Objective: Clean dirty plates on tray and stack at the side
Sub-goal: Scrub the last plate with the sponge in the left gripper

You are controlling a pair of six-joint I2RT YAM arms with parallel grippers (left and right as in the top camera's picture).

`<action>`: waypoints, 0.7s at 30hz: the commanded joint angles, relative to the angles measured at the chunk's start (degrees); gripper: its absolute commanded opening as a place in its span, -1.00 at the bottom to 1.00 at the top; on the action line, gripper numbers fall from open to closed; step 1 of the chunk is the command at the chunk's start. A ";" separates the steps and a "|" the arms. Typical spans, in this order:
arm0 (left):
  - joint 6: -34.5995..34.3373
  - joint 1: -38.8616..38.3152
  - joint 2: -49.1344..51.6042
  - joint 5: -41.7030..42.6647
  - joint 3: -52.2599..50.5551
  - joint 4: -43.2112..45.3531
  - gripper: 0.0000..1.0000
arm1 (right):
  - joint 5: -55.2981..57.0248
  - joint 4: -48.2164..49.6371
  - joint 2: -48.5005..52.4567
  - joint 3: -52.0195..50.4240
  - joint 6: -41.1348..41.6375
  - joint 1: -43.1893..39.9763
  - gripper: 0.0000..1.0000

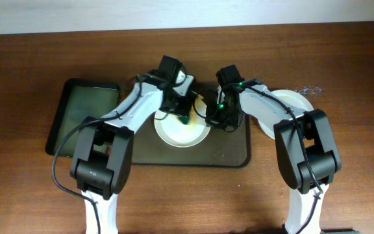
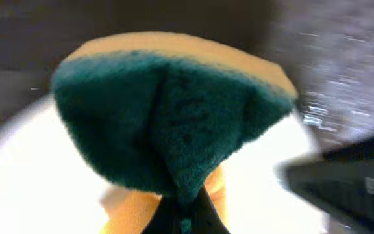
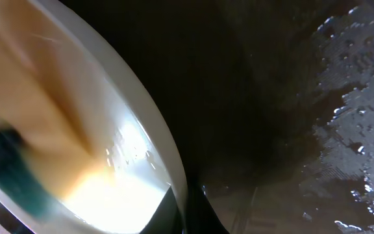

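A white plate [image 1: 182, 132] lies on the dark brown tray [image 1: 229, 153]. My left gripper [image 1: 182, 112] is shut on a green-and-yellow sponge [image 2: 167, 110] and holds it over the plate's far side; the white plate [image 2: 31, 188] shows under it in the left wrist view. My right gripper [image 1: 221, 117] is shut on the plate's right rim [image 3: 164, 162], with the blurred sponge [image 3: 18, 175] at the left of the right wrist view. Another white plate [image 1: 289, 104] lies on the table to the right of the tray. I see no third plate.
A smaller black tray [image 1: 83, 114] lies at the left of the brown tray. Water drops glisten on the wet tray surface [image 3: 362, 130]. The table [image 1: 31, 195] is brown wood, with a pale wall along the far edge.
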 commanded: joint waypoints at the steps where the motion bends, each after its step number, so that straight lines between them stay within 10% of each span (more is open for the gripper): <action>1: -0.44 -2.32 0.85 10.14 -0.87 2.82 -1.00 | 3.72 -0.15 2.16 -1.77 -0.37 0.44 -0.91; 13: -10.21 -2.32 0.85 -48.94 -0.87 8.87 -1.00 | 3.72 -0.17 2.16 -1.77 -0.37 0.44 -0.92; 21: -15.98 -2.47 0.83 -44.57 -0.85 -7.89 -1.00 | 3.72 -0.15 2.16 -1.77 -0.37 0.44 -0.92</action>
